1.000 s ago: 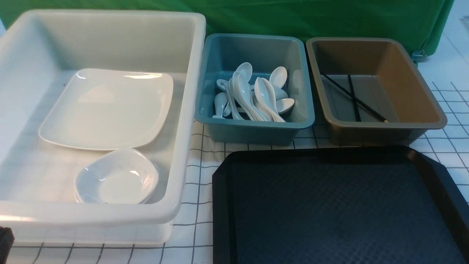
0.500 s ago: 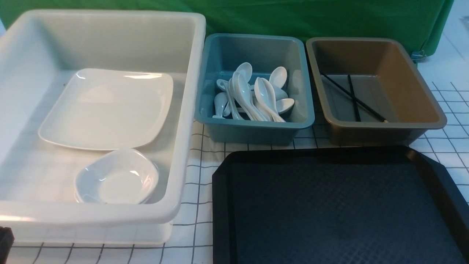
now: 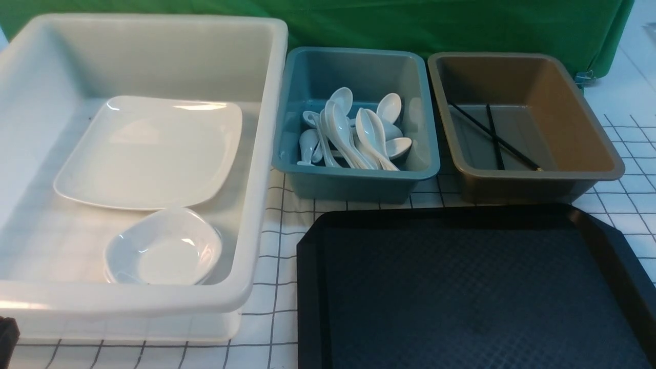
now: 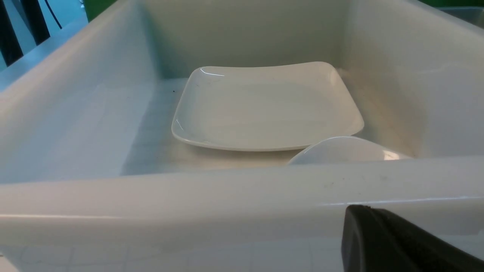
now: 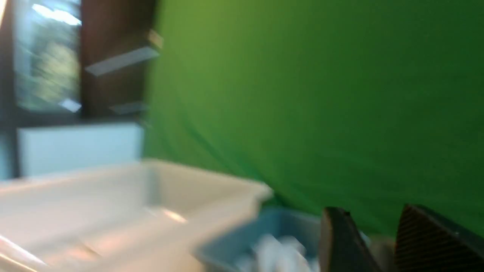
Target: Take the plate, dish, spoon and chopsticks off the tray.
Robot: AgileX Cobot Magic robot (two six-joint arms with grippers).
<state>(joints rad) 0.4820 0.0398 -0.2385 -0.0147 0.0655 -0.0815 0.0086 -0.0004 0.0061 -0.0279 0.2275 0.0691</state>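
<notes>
Tray (image 3: pixel 471 292) lies nearest me on the right of the table (image 3: pixel 277 266), black, diamond-textured, its surface bare. Beside it on my left stands the big white bin (image 3: pixel 256 169), and low against that bin's near wall sits my left arm — only a dark corner of it (image 3: pixel 7 333) shows in the front view. From the left wrist view I see one black finger (image 4: pixel 397 245) at the edge of the picture, just before the bin's rim (image 4: pixel 189 196); the other finger is right against it, so those jaws are pressed together.

Inside the white bin the small deep dish (image 3: pixel 164 247) rests closest, touching the near edge of the plate (image 3: pixel 151 151), which lies flat behind it on the bin floor; the left wrist view shows the same plate (image 4: pixel 264 107) with the dish's rim (image 4: pixel 346 149) peeking over the wall.

Farther back, the blue bin (image 3: pixel 359 179) holds a heap of white spoons (image 3: pixel 353 134), and the brown bin (image 3: pixel 589 154) to its right holds the chopsticks (image 3: pixel 494 136), crossed on its floor.

My right arm is out of the front view. Its wrist picture is blurred, aimed over the white and blue bins at the green backdrop (image 5: pixel 321 94) — two dark fingers (image 5: pixel 342 241) stand apart with a gap between them and nothing in it.
</notes>
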